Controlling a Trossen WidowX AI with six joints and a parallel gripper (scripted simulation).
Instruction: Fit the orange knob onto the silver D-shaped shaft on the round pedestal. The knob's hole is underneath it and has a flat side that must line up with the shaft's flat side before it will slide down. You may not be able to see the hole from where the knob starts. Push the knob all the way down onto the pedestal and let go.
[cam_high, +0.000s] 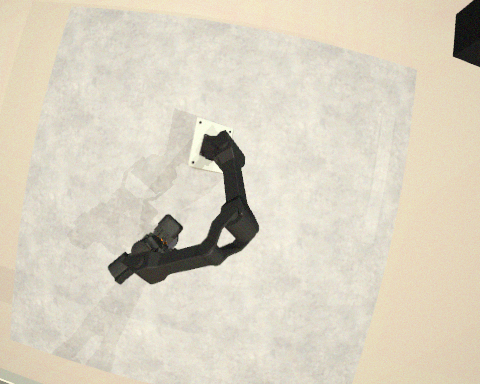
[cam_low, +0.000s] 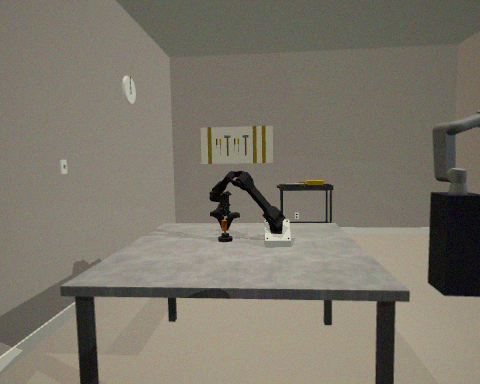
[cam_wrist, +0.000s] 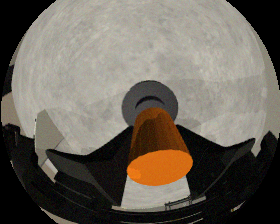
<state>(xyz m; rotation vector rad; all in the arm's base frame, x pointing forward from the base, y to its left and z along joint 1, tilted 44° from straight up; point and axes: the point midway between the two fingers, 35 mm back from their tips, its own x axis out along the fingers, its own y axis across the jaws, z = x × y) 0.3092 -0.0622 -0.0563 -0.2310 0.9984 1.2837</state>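
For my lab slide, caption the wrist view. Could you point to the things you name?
Gripper (cam_wrist: 154, 130) holding the orange knob (cam_wrist: 159, 167) above the round pedestal (cam_wrist: 131, 102).

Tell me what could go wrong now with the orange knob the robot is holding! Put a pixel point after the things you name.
The end effector (cam_low: 224, 217) (cam_wrist: 154, 130) grips the orange knob (cam_low: 224, 225) (cam_wrist: 159, 166) above the round pedestal (cam_low: 225, 239) (cam_wrist: 132, 106).

The knob hides its own hole, so the flat sides might not match and it could jam.

If it isn't lined up, pushing could tilt it or make it slip in the fingers.

Letting go too early could leave it sitting high, or let it topple.
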